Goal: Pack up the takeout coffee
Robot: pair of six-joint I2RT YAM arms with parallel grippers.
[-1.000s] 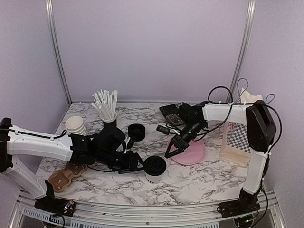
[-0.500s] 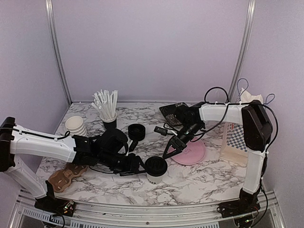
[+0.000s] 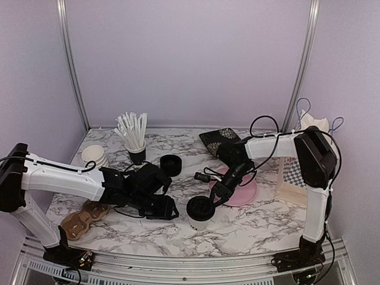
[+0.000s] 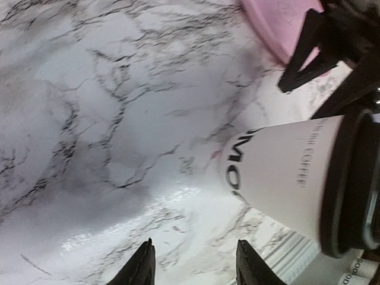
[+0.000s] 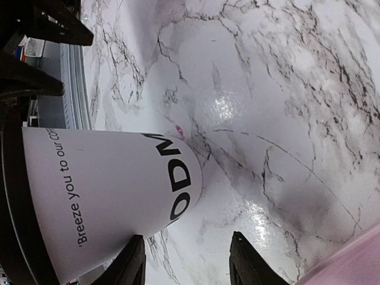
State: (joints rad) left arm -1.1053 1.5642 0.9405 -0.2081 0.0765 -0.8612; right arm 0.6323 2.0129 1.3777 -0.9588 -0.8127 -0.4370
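Note:
A white paper coffee cup (image 3: pixel 199 219) with a black lid (image 3: pixel 200 207) stands upright on the marble table, near the front middle. It also shows in the left wrist view (image 4: pixel 285 178) and in the right wrist view (image 5: pixel 101 196). My left gripper (image 3: pixel 170 209) (image 4: pixel 193 264) is open and empty, just left of the cup, not touching it. My right gripper (image 3: pixel 217 195) (image 5: pixel 187 261) is open, low, at the cup's right rear side, with one finger close beside the cup wall. A brown cup carrier (image 3: pixel 80 221) lies at the front left.
A pink plate (image 3: pixel 244 191) lies right of the cup, under the right arm. At the back stand a stack of black lids (image 3: pixel 171 163), a cup of straws (image 3: pixel 133 135), stacked paper cups (image 3: pixel 95 156) and a black mesh basket (image 3: pixel 217 138). A clear box (image 3: pixel 294 176) stands at the right.
My right gripper has moved down to the cup's side. The cup has shifted slightly to the right. My left gripper has stayed just left of it.

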